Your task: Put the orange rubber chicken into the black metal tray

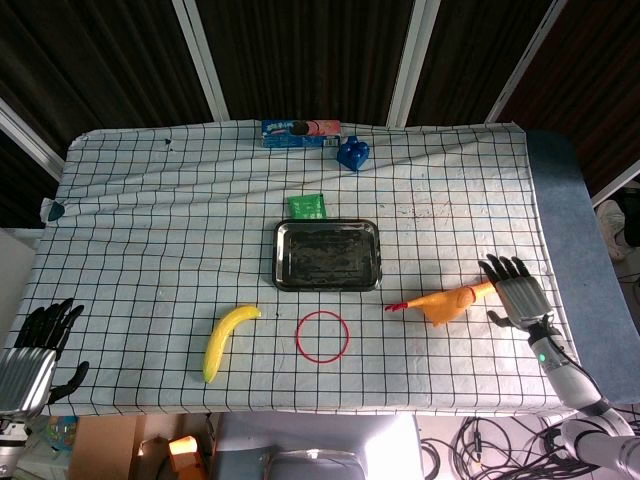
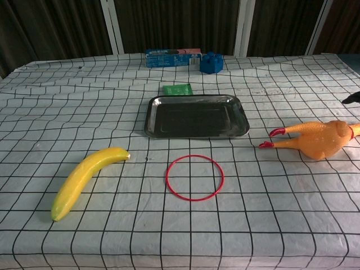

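The orange rubber chicken (image 1: pixel 443 302) (image 2: pixel 312 138) lies on its side on the checked cloth, right of centre, red feet pointing left. The black metal tray (image 1: pixel 326 254) (image 2: pixel 197 130) sits in the middle of the table with nothing in it. My right hand (image 1: pixel 516 291) rests just right of the chicken's head, fingers spread and holding nothing; in the chest view only a dark fingertip (image 2: pixel 351 99) shows at the right edge. My left hand (image 1: pixel 35 350) hangs off the table's front left corner, fingers apart and empty.
A yellow banana (image 1: pixel 227 340) (image 2: pixel 84 179) and a red ring (image 1: pixel 323 335) (image 2: pixel 194 177) lie in front of the tray. A green packet (image 1: pixel 307 207) (image 2: pixel 178 89) sits behind it. A blue biscuit box (image 1: pixel 300 132) (image 2: pixel 172 57) and blue brick (image 1: pixel 352 154) (image 2: pixel 211 62) stand at the back.
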You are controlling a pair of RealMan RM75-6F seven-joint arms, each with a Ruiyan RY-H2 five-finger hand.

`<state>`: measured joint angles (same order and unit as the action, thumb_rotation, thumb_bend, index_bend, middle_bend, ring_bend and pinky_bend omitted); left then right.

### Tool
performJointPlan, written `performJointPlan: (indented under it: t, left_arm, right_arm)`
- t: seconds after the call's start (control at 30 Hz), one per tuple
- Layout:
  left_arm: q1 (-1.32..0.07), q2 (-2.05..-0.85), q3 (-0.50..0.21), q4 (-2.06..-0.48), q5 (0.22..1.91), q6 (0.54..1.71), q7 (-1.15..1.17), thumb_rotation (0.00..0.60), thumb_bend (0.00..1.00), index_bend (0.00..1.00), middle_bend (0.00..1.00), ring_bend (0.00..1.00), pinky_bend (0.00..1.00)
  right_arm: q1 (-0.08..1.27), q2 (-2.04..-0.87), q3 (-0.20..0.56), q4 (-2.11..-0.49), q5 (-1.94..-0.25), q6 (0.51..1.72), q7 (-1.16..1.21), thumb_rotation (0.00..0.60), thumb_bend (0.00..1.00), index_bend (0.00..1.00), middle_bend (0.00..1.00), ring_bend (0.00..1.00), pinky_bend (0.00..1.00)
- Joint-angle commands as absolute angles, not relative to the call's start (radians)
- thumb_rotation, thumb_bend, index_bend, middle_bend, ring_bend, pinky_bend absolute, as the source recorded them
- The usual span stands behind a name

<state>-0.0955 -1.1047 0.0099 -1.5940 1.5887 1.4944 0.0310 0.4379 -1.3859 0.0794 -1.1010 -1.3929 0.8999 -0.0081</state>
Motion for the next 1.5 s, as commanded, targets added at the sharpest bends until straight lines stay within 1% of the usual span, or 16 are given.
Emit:
performJointPlan:
  t: [0.03,0.27,0.37,0.47,0.57,0.67,0.7,0.77,0.83,0.9,0.97,1.03,1.13,1.23,1.33,1.5]
  left_arm:
    - [-0.096,-1.105,0.009,-1.594,1.585,1.492,0.031,0.6,0.35,0.0,0.0,0.0,0.06]
    - [-0.097,-1.105,0.005,-1.595,1.578,1.489,0.033,0.6,0.35,0.0,0.0,0.0,0.06]
    - [-0.095,-1.105,0.006,-1.597,1.579,1.492,0.034,0.6,0.35,0.0,0.0,0.0,0.06]
    - [-0.093,-1.104,0.005,-1.597,1.581,1.498,0.031,0.6,0.35,0.0,0.0,0.0,0.06]
    - [-0.092,-1.103,0.006,-1.596,1.585,1.501,0.028,0.6,0.34,0.0,0.0,0.0,0.06]
    - [-0.092,-1.102,0.008,-1.595,1.59,1.503,0.024,0.6,0.35,0.0,0.0,0.0,0.06]
    - [-0.092,-1.102,0.008,-1.594,1.592,1.504,0.023,0.6,0.35,0.0,0.0,0.0,0.06]
    - [-0.092,-1.101,0.009,-1.594,1.593,1.504,0.021,0.6,0.35,0.0,0.0,0.0,0.06]
    - [-0.091,-1.101,0.009,-1.594,1.595,1.505,0.02,0.6,0.35,0.0,0.0,0.0,0.06]
    - [-0.091,-1.101,0.009,-1.594,1.595,1.506,0.02,0.6,0.35,0.0,0.0,0.0,0.06]
    - [-0.091,-1.101,0.009,-1.594,1.596,1.507,0.019,0.6,0.35,0.0,0.0,0.0,0.06]
    - [-0.09,-1.101,0.009,-1.594,1.597,1.509,0.019,0.6,0.34,0.0,0.0,0.0,0.06]
    - [-0.092,-1.103,0.008,-1.594,1.591,1.502,0.026,0.6,0.35,0.0,0.0,0.0,0.06]
    - [-0.092,-1.103,0.007,-1.599,1.585,1.497,0.034,0.6,0.34,0.0,0.0,0.0,0.06]
    - [-0.091,-1.103,0.009,-1.601,1.587,1.499,0.036,0.6,0.35,0.0,0.0,0.0,0.06]
    - [-0.096,-1.102,0.015,-1.589,1.621,1.508,0.011,0.6,0.35,0.0,0.0,0.0,0.06]
  right_arm:
    - [0.45,-1.393,0.073,-1.086,-1.387,0.877,0.018,0.6,0.22,0.0,0.0,0.0,0.0]
    - [0.468,-1.407,0.061,-1.059,-1.398,0.857,0.064,0.6,0.22,0.0,0.0,0.0,0.0]
    - [0.486,-1.426,0.064,-1.038,-1.397,0.837,0.09,0.6,0.22,0.06,0.0,0.0,0.0]
    - [0.498,-1.449,0.064,-1.016,-1.401,0.835,0.095,0.6,0.28,0.19,0.0,0.0,0.0]
    - [0.504,-1.472,0.066,-0.999,-1.403,0.843,0.098,0.6,0.3,0.3,0.01,0.0,0.0]
    - [0.504,-1.496,0.073,-0.98,-1.401,0.867,0.091,0.6,0.35,0.44,0.09,0.0,0.05]
    - [0.503,-1.503,0.074,-0.973,-1.398,0.872,0.085,0.6,0.36,0.5,0.13,0.01,0.07]
    - [0.502,-1.509,0.074,-0.968,-1.395,0.877,0.08,0.6,0.37,0.59,0.2,0.06,0.09]
    - [0.498,-1.514,0.074,-0.964,-1.399,0.897,0.079,0.6,0.37,0.66,0.29,0.14,0.15]
    - [0.495,-1.517,0.073,-0.961,-1.403,0.909,0.08,0.6,0.37,0.68,0.32,0.18,0.19]
    - [0.493,-1.519,0.072,-0.957,-1.41,0.925,0.081,0.6,0.37,0.72,0.38,0.25,0.26]
    - [0.487,-1.526,0.071,-0.948,-1.426,0.963,0.083,0.6,0.38,0.81,0.49,0.42,0.44]
    - [0.481,-1.536,0.047,-0.939,-1.509,1.07,0.112,0.6,0.4,0.86,0.6,0.61,0.68]
    - [0.477,-1.552,0.017,-0.898,-1.587,1.164,0.182,0.6,0.43,0.88,0.69,0.72,0.81]
    - [0.474,-1.564,-0.002,-0.863,-1.639,1.238,0.223,0.6,0.46,0.9,0.72,0.77,0.85]
    - [0.475,-1.538,-0.021,-0.909,-1.702,1.337,0.259,0.6,0.47,0.9,0.73,0.77,0.86]
